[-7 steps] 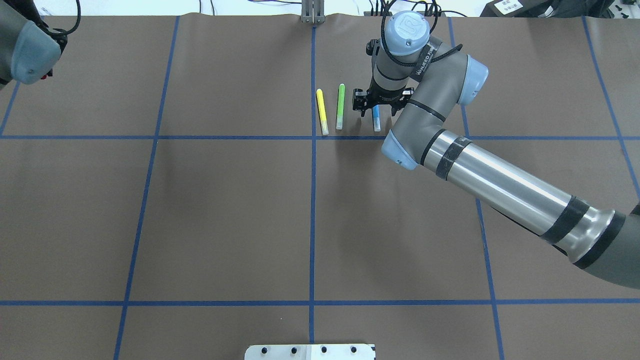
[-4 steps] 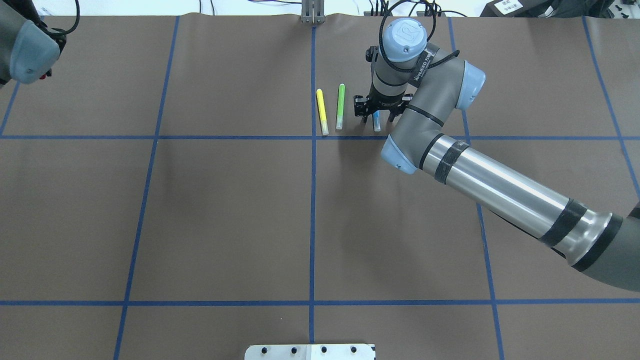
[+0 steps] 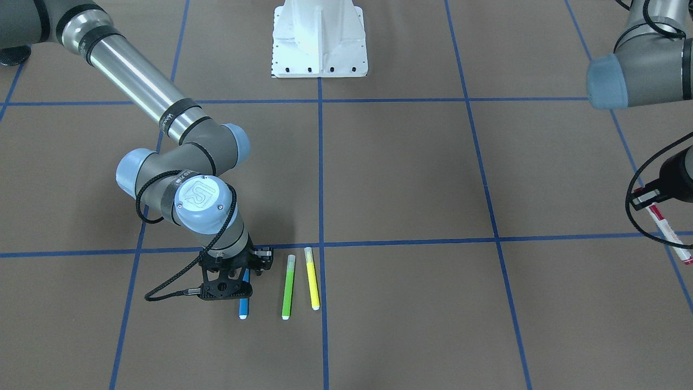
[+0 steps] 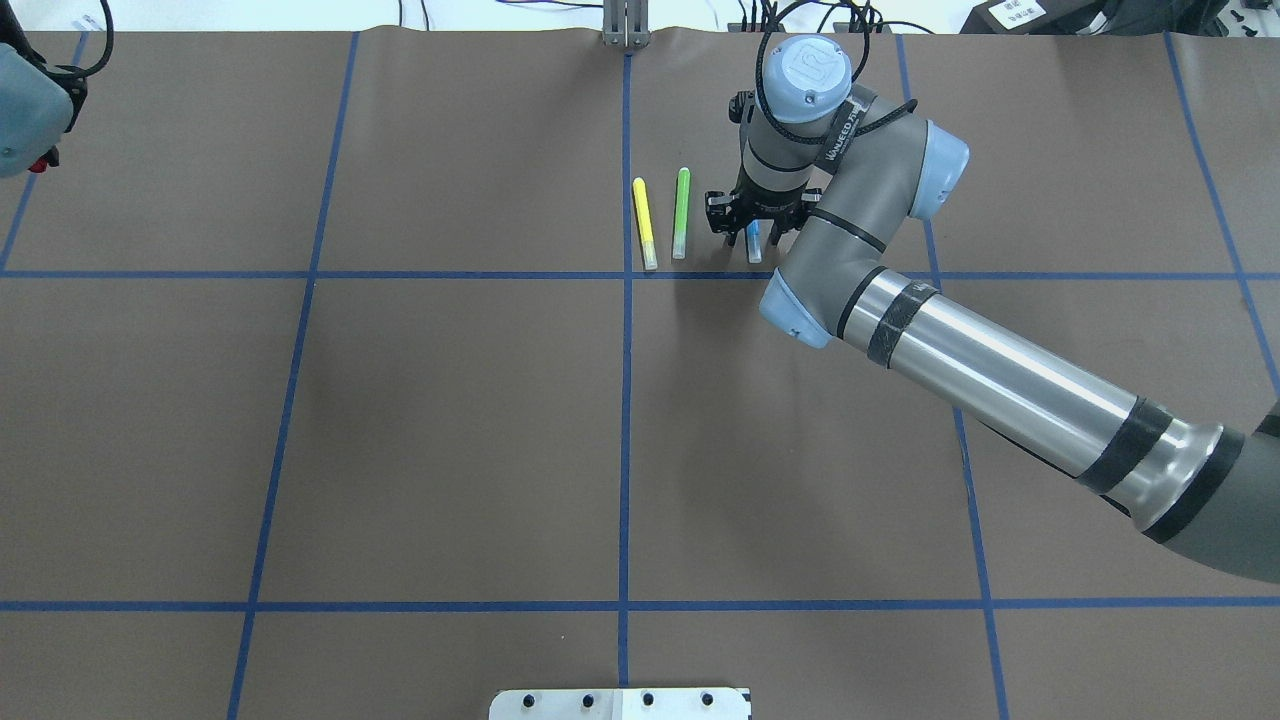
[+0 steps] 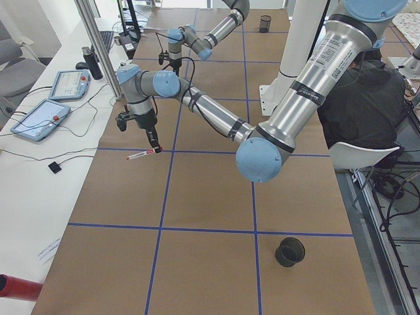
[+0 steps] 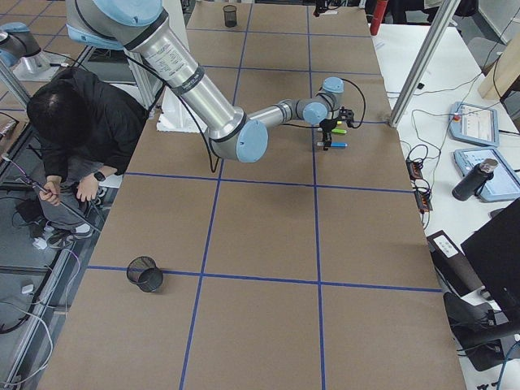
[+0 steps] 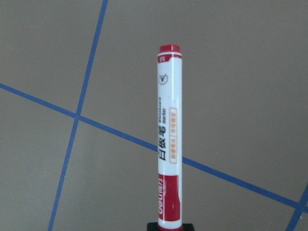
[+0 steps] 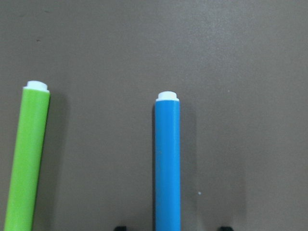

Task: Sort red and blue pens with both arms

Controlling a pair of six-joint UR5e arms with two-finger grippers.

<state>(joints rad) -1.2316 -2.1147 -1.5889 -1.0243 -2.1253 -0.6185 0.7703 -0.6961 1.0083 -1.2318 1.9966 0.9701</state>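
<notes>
The blue pen (image 4: 753, 241) lies on the brown mat beside the centre tape line, its white end showing in the right wrist view (image 8: 167, 159). My right gripper (image 4: 752, 226) is down over it and open, one fingertip (image 8: 121, 227) on each side and apart from the barrel. The same pen shows below that gripper (image 3: 234, 286) in the front view (image 3: 244, 304). The red pen (image 7: 168, 144), white-barrelled, is held by its red cap in my left gripper (image 3: 647, 199), which is shut on it. It hangs tilted above the mat (image 5: 143, 155).
A green marker (image 4: 680, 212) and a yellow marker (image 4: 645, 223) lie parallel just left of the blue pen. A black mesh cup (image 5: 289, 251) stands on the mat at the robot's left end, another (image 6: 145, 274) at its right end. A person (image 6: 73, 122) sits beside the base pedestal (image 3: 319, 38).
My right gripper has come down and settled over the blue pen. The left arm has slid further toward the overhead view's left edge with the red pen.
</notes>
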